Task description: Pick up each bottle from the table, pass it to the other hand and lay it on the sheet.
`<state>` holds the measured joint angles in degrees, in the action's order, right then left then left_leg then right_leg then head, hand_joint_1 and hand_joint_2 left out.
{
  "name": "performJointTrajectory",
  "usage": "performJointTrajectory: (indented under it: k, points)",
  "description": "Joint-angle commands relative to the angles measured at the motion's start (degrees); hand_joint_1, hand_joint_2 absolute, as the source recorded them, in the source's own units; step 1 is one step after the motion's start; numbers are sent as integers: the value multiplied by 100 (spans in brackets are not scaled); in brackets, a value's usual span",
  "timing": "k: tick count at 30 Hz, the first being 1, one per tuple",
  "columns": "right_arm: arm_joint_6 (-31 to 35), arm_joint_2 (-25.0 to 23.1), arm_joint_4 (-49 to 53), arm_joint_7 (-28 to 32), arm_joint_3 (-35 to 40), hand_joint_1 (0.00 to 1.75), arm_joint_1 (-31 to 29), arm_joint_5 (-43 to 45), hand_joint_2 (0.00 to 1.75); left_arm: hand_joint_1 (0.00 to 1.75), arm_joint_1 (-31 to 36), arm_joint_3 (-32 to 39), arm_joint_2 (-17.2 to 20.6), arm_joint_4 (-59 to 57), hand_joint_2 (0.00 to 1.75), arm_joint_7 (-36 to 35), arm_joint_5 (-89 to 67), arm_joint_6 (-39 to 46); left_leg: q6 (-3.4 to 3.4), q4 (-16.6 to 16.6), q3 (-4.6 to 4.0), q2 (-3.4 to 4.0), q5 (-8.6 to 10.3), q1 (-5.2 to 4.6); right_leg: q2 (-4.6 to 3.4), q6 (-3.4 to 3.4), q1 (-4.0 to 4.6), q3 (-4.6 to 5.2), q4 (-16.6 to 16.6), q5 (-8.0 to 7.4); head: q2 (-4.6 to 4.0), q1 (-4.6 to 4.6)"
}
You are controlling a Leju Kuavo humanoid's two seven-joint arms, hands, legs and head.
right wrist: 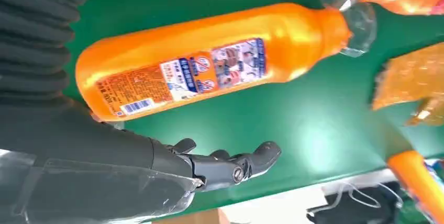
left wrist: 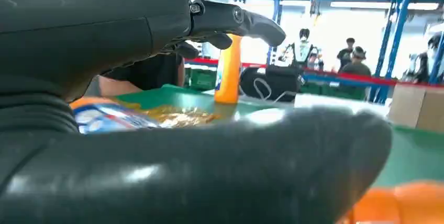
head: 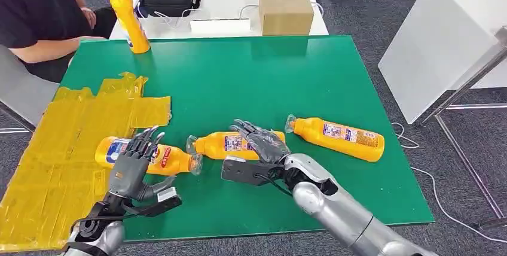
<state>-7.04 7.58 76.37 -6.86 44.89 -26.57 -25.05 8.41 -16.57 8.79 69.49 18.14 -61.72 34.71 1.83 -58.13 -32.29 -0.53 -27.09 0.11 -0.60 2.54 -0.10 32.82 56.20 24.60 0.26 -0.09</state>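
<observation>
Three orange bottles lie on their sides on the green table (head: pixel 335 76). The left bottle (head: pixel 170 159) lies just beside the yellow sheet (head: pixel 66 142), its base end overlapping the sheet's edge. The left hand (head: pixel 133 163) hovers over it, fingers spread, gripping nothing. The middle bottle (head: pixel 221 145) sits under the right hand (head: pixel 263 142), whose fingers are stretched apart and empty. The right bottle (head: pixel 338 137) lies farther from the sheet. A fourth bottle (head: pixel 127 15) stands upright at the table's far edge.

Glossy orange plastic bottles (head: pixel 338 138) with clear caps and printed paper labels, crinkled shiny yellow sheet (head: pixel 72 142), smooth matt green tabletop (head: pixel 251 76), matt brown cardboard box (head: pixel 285 9), silver metal arm (head: pixel 341 211), dark glossy plastic hand (head: pixel 263 142)
</observation>
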Motion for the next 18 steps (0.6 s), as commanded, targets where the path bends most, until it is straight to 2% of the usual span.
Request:
performJointTrajectory:
  k: [1,6,8,9,13,16,18]
  points:
    - [-127,-162,-1013,-65,131,0,-360,-212,175,0,-299,498,2,1125,0,744,1447,-578,-7,0,12,17,-5,3,-10,-4,4,-7,0,1,0,0]
    - [-123,-159,-1292,-186,212,0,-370,-514,175,0,-637,840,-390,1882,0,1436,2843,-1084,-6,1,16,17,-6,2,-9,-1,3,-12,-3,1,0,0]
    - [-55,-171,-1433,-247,245,0,-388,-711,175,0,-793,899,-493,2200,0,1455,2959,-1170,-3,1,8,11,-3,2,-6,0,1,-6,-4,-1,0,2]
    - [-16,-180,-1515,-343,296,0,-414,-983,175,0,-869,927,-544,2355,0,1495,3063,-1283,-8,4,32,20,-9,2,-8,-2,2,-28,-6,4,0,0]
    - [-30,-226,-1684,-503,322,0,-455,-1298,175,0,-958,960,-620,2513,0,1581,3185,-1381,-5,2,10,15,-4,0,-9,-2,1,-7,-4,0,0,2]
    - [-86,-377,-2079,-906,387,0,-523,-2051,175,0,-1028,898,-697,2760,0,1531,3248,-1560,-8,2,13,17,-6,1,-9,-4,2,-10,-4,1,0,2]
    - [-107,-453,-2358,-914,378,0,-542,-2372,175,0,-1059,868,-713,2817,0,1549,3299,-1605,-9,1,15,15,-5,0,-7,-5,1,-10,-4,1,0,0]
